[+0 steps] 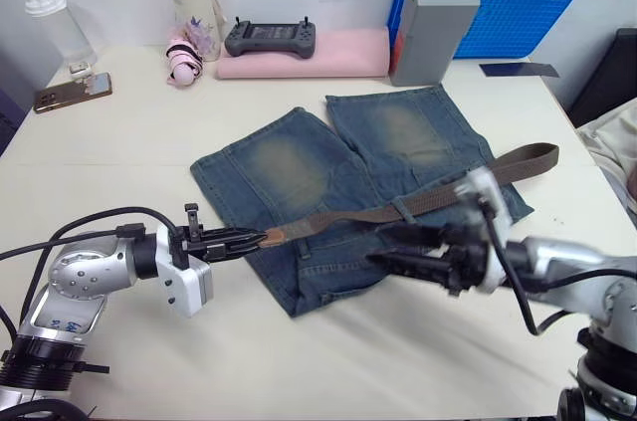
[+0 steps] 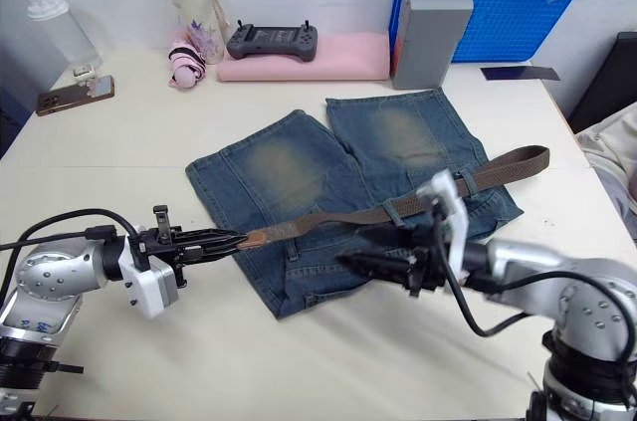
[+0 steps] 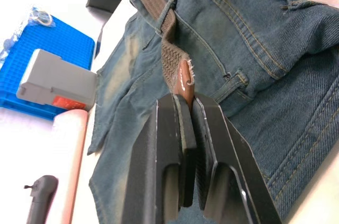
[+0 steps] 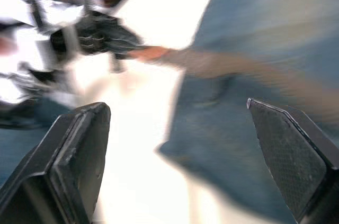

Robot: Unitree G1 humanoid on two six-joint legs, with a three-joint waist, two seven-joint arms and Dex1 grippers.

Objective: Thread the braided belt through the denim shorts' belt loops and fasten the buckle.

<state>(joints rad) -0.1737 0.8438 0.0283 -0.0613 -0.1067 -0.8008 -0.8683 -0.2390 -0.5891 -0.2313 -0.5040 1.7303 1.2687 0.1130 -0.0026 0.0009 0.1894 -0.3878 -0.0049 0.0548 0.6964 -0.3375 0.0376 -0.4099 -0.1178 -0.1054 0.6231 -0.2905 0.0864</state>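
The denim shorts [image 1: 348, 192] lie flat mid-table, waistband toward the robot, so the loops face both arms. The braided belt [image 1: 418, 199] crosses them, already under two belt loops [image 1: 400, 208]. The left gripper [image 1: 242, 238], clamped on the tan tip, holds it taut just off the shorts' edge. The right gripper [image 1: 383, 260], spread wide and empty, hovers beside the strap; bare table lies around both.

The left gripper [image 2: 231, 239] has its jaws closed on the tan tip of the braided belt [image 2: 398, 206], which runs away from them across the denim shorts [image 2: 328, 172]. The right gripper [image 2: 348, 262] hovers over the shorts just beside the belt.
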